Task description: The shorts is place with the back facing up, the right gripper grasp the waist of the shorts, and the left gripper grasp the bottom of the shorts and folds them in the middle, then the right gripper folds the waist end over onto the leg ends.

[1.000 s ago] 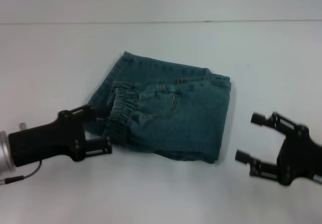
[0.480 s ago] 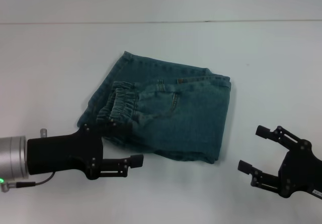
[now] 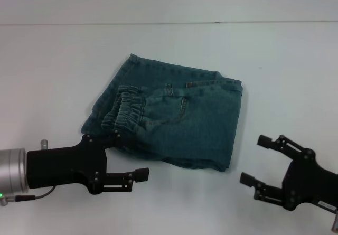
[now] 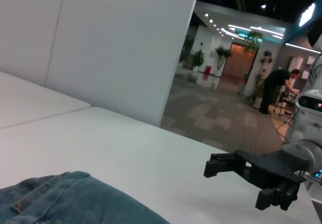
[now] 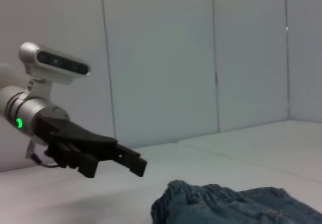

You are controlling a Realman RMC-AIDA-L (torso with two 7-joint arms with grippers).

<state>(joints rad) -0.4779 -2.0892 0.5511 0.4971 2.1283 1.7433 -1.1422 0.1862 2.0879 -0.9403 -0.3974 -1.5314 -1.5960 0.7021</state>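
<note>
Fingers on the right gripper (image 3: 252,160) spread and empty, the left gripper (image 3: 128,172) also holding nothing — both clear of the folded shorts (image 3: 171,120) between them on the tabletop (image 3: 53,71) — folding looks finished, leaving only retreat.

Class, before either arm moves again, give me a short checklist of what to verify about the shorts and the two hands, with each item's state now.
1. The shorts lie folded on the table: ok.
2. Elastic waist end rests on top of the fold: ok.
3. Left hand clear of the denim, holding nothing: ok.
4. Right hand open, apart from the shorts: ok.
5. Waist end reaches the leg ends: cannot tell, hems hidden.
</note>
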